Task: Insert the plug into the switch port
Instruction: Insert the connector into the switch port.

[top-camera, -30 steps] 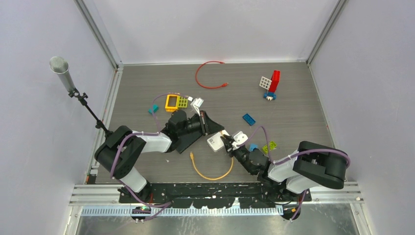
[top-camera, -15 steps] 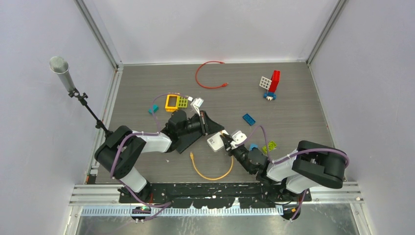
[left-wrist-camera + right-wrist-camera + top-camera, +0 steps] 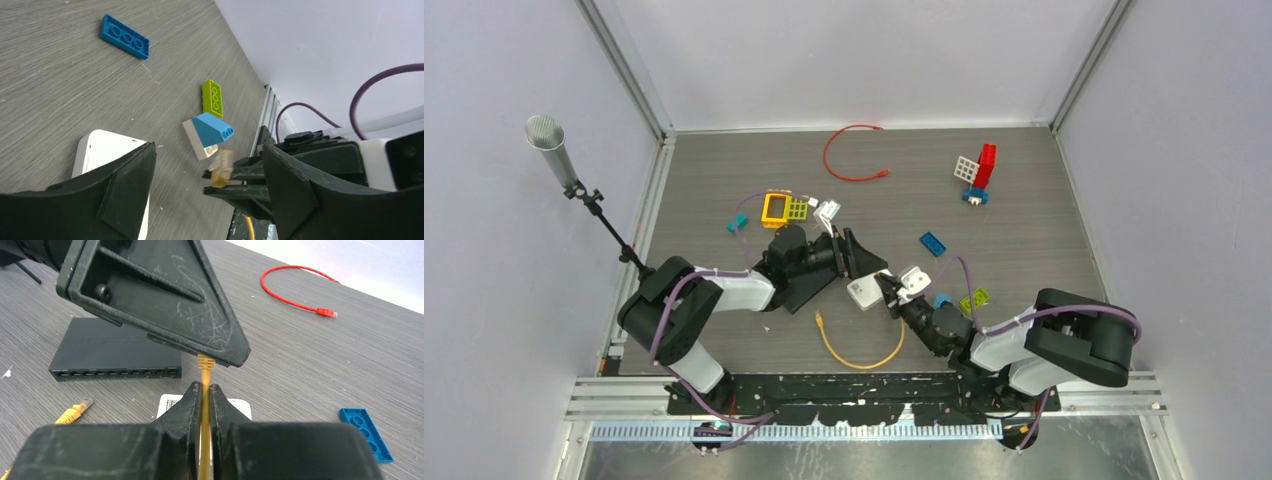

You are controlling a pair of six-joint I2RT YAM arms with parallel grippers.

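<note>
your right gripper [image 3: 205,390] is clenched on the yellow cable [image 3: 204,377] just behind the plug [image 3: 205,361]. the plug stands up clear of the fingertips and off the table. your left gripper [image 3: 207,155] is released, its jaws spread wide with nothing pinched between them. from the left wrist the plug shows in the gap between those jaws. from the right wrist its tip sits right at the lower edge of one left finger [image 3: 150,300], and you cannot tell whether they touch.

below the plug lies a white box [image 3: 240,409], flat on the table. the switch [image 3: 115,357] lies just beyond it to the left in the right wrist view. its row of ports faces the right gripper and all of them look unplugged. the cable's other end [image 3: 74,412] rests on the table in front of the switch. farther out you have a blue plate [image 3: 125,36], a green brick [image 3: 214,97], a blue-and-white block [image 3: 207,135] and a red cable [image 3: 295,290].
</note>
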